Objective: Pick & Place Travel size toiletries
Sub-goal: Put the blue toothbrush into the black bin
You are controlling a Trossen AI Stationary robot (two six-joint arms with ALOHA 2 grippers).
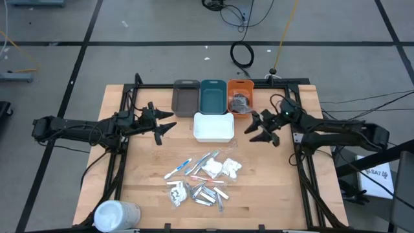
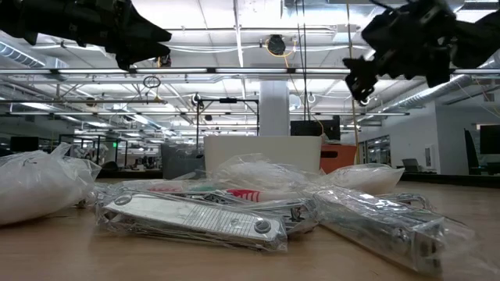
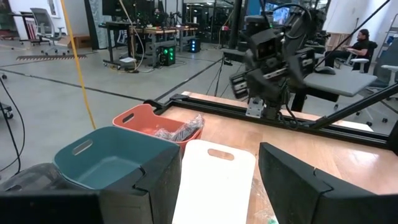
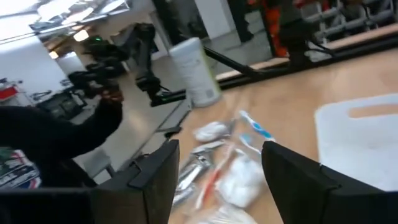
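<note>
Right claw (image 1: 263, 131) apart, empty; left claw (image 1: 162, 123) apart — toiletries (image 1: 200, 178) wrapped, print unreadable.

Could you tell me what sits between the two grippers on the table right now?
In the high view, the white tray lies between the left gripper and the right gripper; both hang open and empty.

Grey tray (image 1: 186, 98), teal tray (image 1: 213, 96), orange tray (image 1: 239, 96) and white tray (image 1: 213, 127) are noted; silver sachets (image 1: 206, 193) lie wrapped in clear film.
</note>
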